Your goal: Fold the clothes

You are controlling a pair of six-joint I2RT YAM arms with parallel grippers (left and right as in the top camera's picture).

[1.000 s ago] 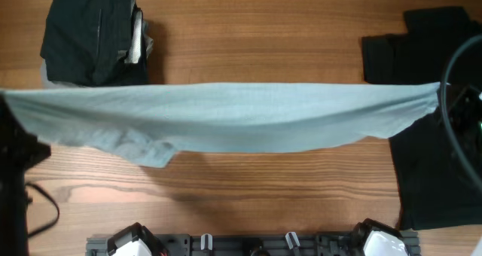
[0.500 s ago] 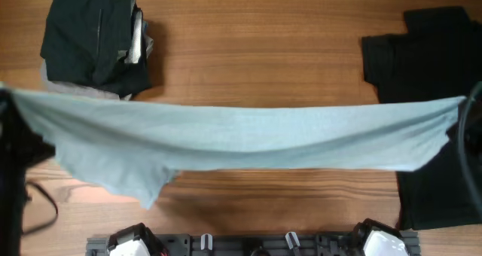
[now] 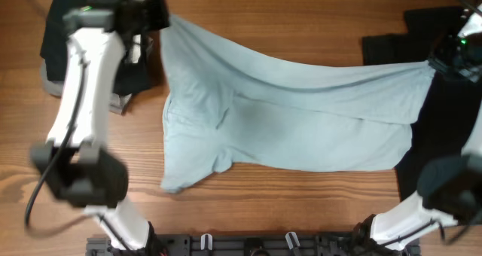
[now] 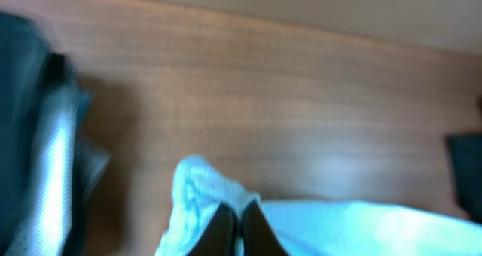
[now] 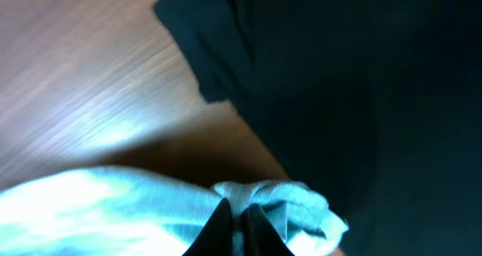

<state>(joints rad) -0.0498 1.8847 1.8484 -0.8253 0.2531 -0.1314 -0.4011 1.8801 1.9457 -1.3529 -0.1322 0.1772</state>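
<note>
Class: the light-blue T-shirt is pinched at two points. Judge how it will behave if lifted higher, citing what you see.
Probably very floppy: the light-blue T-shirt sags between the left gripper and right gripper. Likely light, since small pinches of bunched fabric hold it. It would probably wrinkle rather than keep shape; creases already run across it.

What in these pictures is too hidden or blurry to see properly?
Overhead: the left arm covers much of the folded dark pile, so its pieces can't be counted.
Overhead: the black shirt runs off the right edge and under the right arm; its outline is unclear.
Left wrist: blurred; the left gripper, pinching the blue shirt, is cut off by the bottom edge.
Right wrist: blurred; the right gripper is cut off likewise.
</note>
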